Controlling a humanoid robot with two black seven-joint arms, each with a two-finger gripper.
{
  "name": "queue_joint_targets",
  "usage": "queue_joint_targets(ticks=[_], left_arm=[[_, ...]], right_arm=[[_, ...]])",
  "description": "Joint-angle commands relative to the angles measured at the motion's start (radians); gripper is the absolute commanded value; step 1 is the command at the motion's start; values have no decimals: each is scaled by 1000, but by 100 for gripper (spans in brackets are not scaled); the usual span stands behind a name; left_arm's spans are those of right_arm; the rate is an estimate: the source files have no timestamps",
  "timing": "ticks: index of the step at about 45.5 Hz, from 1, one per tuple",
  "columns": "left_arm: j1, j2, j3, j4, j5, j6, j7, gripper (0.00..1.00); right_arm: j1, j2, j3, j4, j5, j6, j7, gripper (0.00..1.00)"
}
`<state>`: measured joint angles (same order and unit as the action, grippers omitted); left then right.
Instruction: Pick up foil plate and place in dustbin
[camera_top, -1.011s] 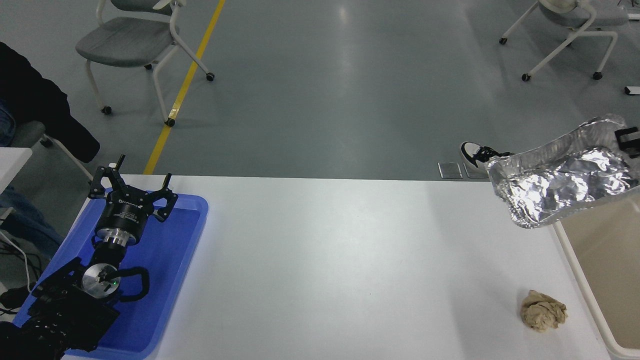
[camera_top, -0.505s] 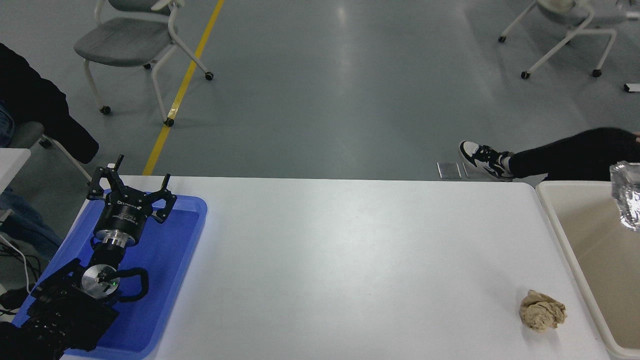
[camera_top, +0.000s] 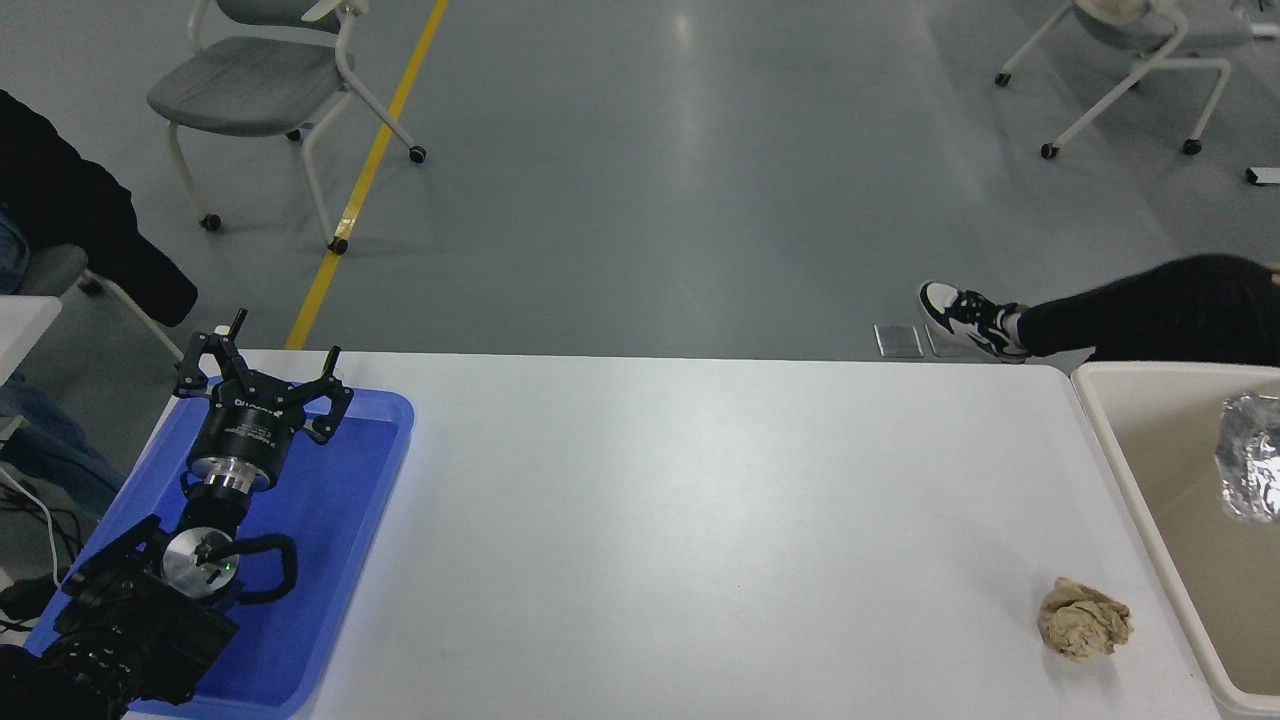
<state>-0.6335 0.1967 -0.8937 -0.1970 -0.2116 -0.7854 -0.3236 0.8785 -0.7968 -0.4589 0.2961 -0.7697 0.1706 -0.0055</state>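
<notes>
Head view: foil plate (camera_top: 1250, 457) shows over the dustbin (camera_top: 1096, 420), cut by the frame edge. Left gripper (camera_top: 262, 375), jaws spread wide, hangs over the blue tray (camera_top: 372, 470); its print is unreadable.

Crinkled foil plate (camera_top: 1250, 457) over beige dustbin (camera_top: 1130, 480)

Bright even overhead light, sharp, floor (camera_top: 690, 30) glare.

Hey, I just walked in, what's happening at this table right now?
A robot is clearing rubbish. The foil plate shows at the picture's right edge, over the beige dustbin; whether it is held or dropped cannot be told, since the right arm is out of view. The left gripper is parked over a blue tray, jaws open and empty. A crumpled tan paper ball lies on the white table beside the bin.
</notes>
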Motion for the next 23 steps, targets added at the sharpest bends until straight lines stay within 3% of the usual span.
queue_joint_targets(ticks=[1, 21, 22, 23], left_arm=[[0, 1, 1, 2, 0, 0, 0, 100], [0, 1, 1, -1, 0, 0, 0, 100], [0, 1, 1, -1, 0, 0, 0, 100], [0, 1, 1, -1, 0, 0, 0, 100]], right_arm=[[-142, 105, 135, -123, 93, -23, -5, 0], [-165, 128, 158, -132, 105, -26, -1, 0], [-165, 128, 158, -132, 107, -26, -1, 12], [-165, 126, 158, -132, 110, -25, -1, 52]])
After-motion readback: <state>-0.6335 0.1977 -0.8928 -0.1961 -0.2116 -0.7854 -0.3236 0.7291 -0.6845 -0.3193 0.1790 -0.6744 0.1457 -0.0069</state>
